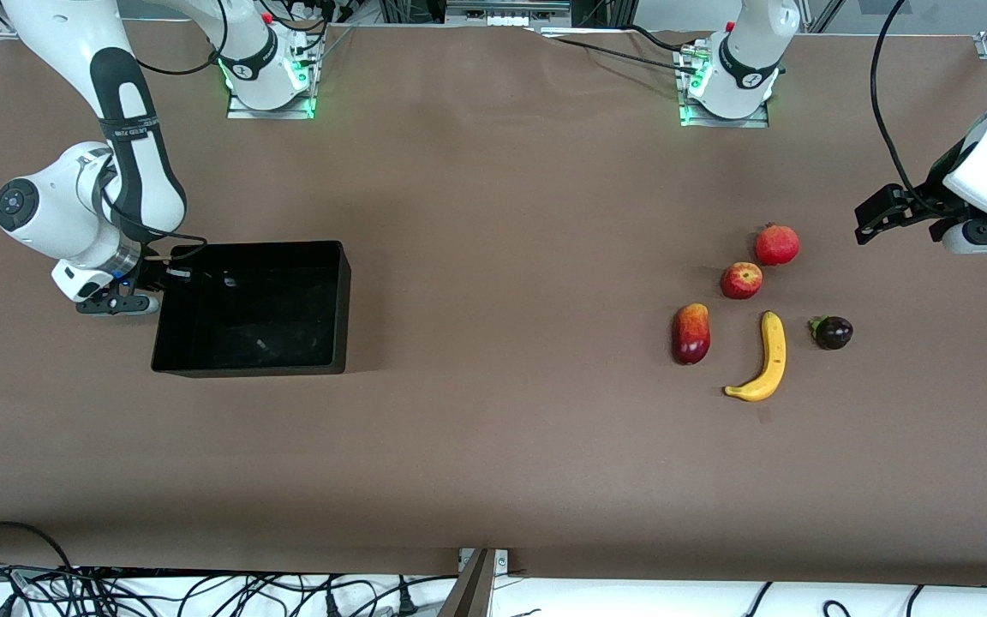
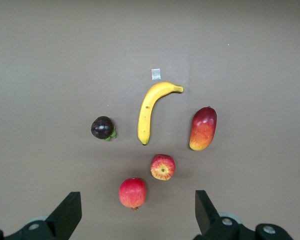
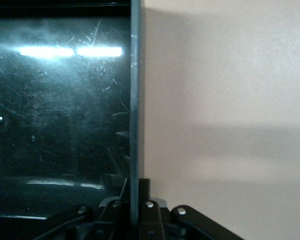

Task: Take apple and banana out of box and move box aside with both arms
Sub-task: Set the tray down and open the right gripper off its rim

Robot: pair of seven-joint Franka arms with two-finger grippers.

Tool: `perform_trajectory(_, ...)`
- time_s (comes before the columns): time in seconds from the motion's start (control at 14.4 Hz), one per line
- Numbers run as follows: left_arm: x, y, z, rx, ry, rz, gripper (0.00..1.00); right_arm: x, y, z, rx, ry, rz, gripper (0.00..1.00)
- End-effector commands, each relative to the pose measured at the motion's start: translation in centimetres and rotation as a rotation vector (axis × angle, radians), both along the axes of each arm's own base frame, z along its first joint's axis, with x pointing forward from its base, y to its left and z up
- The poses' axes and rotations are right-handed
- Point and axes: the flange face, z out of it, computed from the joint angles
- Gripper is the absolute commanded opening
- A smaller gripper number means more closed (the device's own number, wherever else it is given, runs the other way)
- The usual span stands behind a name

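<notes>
Nearest the front camera, the banana (image 1: 766, 360) lies on the bare table, the apple (image 1: 741, 280) at its eleven o'clock, both out of the box (image 1: 254, 321). The box stands empty at their nine o'clock, well apart, toward the right arm's end. It looks light and stiff, but its gloss suggests a slippery wall; held at one wall it would likely pivot, so the wall toward the left arm's end seems the second hold. The right gripper (image 1: 129, 300) pinches the box's end wall. Only the right wrist view shows that thin wall between the fingers (image 3: 150, 210); the front view does not. The left gripper (image 1: 875, 214) waits with its fingers spread above the table at the fruits' two o'clock. Its wrist view shows the apple's yellowish dimple.
</notes>
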Motion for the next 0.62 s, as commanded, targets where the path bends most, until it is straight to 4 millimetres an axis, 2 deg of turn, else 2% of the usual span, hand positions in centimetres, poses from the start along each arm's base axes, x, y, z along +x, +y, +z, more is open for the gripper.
perform_trajectory(0.0, -0.5, 0.2, 0.4, 0.018, 0.002, -0.021, 1.0, 1.1, 1.8, 1.2, 0.021, -0.042, 0.053, 1.0)
perform_trajectory(0.21, -0.5, 0.2, 0.4, 0.018, 0.002, -0.021, 1.0, 3.4, 4.7, 4.1, 0.051, -0.076, 0.06, 1.0)
perform_trajectory(0.42, -0.5, 0.2, 0.4, 0.018, 0.002, -0.023, 1.0, 6.0, 8.2, 7.4, 0.058, -0.04, 0.056, 1.0)
perform_trajectory(0.56, -0.5, 0.2, 0.4, 0.018, 0.002, -0.023, 1.0, 7.3, 9.6, 10.0, 0.041, 0.006, 0.041, 1.0)
